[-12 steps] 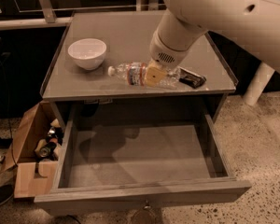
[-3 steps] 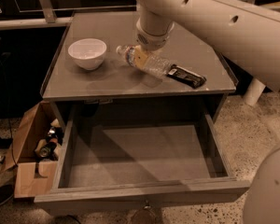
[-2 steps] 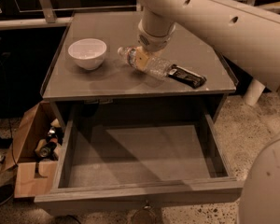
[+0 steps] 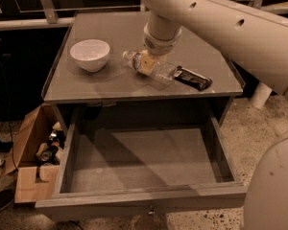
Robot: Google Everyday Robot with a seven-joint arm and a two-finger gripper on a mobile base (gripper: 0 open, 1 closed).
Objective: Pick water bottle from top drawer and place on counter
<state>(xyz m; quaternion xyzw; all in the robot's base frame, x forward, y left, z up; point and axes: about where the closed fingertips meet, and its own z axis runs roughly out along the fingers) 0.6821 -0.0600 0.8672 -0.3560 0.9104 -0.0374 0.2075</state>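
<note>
The water bottle (image 4: 162, 71) lies on its side on the grey counter (image 4: 115, 28), white cap pointing left toward the bowl. My gripper (image 4: 146, 63) comes down from the big cream arm and is shut around the bottle's label band, with the bottle resting on or just above the counter top. The top drawer (image 4: 139, 194) is pulled fully open below the counter. Its flat grey floor is bare, and its small knob (image 4: 149, 210) shows at the front.
A white bowl (image 4: 90, 54) stands on the counter's left side. A black wrapped snack bar (image 4: 194, 79) lies just right of the bottle. A brown cardboard box (image 4: 31, 145) with cans sits on the floor to the left of the cabinet.
Since four seconds ago the gripper has carried the bottle left and back and turned it, so it now lies slanted. Over the last second the gripper and bottle moved down slightly.
</note>
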